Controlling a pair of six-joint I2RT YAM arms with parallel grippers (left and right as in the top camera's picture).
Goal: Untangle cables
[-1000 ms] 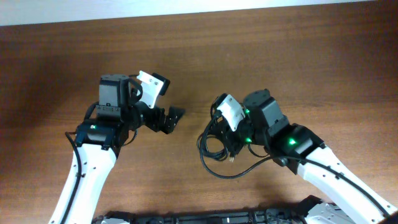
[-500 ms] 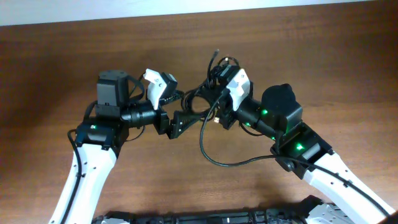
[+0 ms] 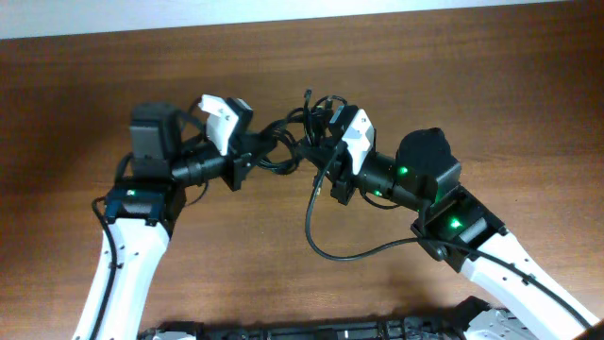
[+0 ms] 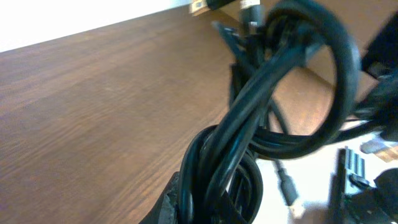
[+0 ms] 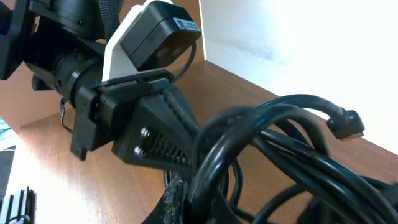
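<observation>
At the lower centre of the overhead view, the right arm's own cable now hangs in a wide curve above the counter (image 3: 472,85). A second ago the whole bundle of cables sat low, just right of centre, beside the right tool (image 3: 326,162). That tool has since carried the bundle up toward upper centre. The left tool (image 3: 247,159), which was open and apart from the bundle, has come in to meet it.

The knot now hangs between the two tools, above the counter, so I judge the arms are placed to draw it apart.

Both forearms rise from the bottom corners and angle inward, with the wrists turned to face each other. The right tool is closed on the bundle. In its wrist view the cords rise out from between its own fingers. The left tool looks clamped on the other side of the knot, though its fingertips are largely hidden by the cords.
</observation>
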